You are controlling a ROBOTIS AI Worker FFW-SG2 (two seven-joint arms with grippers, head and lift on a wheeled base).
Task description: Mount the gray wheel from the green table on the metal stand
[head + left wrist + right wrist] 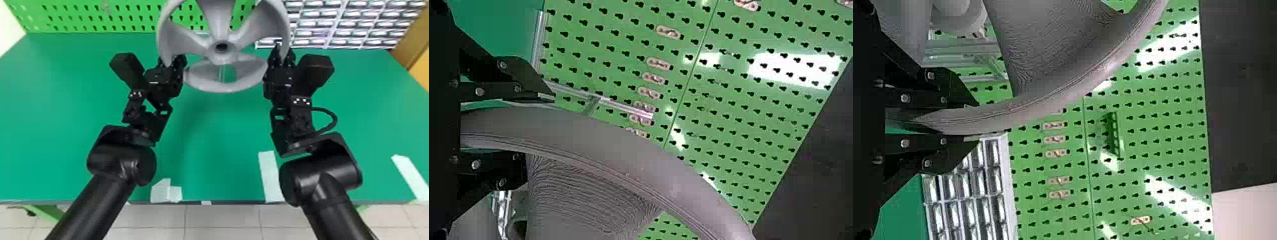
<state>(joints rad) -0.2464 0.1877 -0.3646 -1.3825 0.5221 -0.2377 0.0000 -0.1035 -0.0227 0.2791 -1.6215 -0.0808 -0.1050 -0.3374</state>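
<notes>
Head view, gray wheel [219, 32], left end effector [170, 61] and right end effector [282, 53] apparently gripping its opposite sides

Left pincer [170, 61] and right pincer [283, 53] are clamped, well apart.

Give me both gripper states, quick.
Left gripper: closed on the wheel, holding one side of its rim.
Right gripper: closed on the wheel, holding the opposite side.

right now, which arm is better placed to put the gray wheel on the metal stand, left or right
Neither: the left claw and right claw grip the gray wheel at opposite sides of its rim, with the hub roughly midway between them. Mounting it probably needs both arms together.
</notes>
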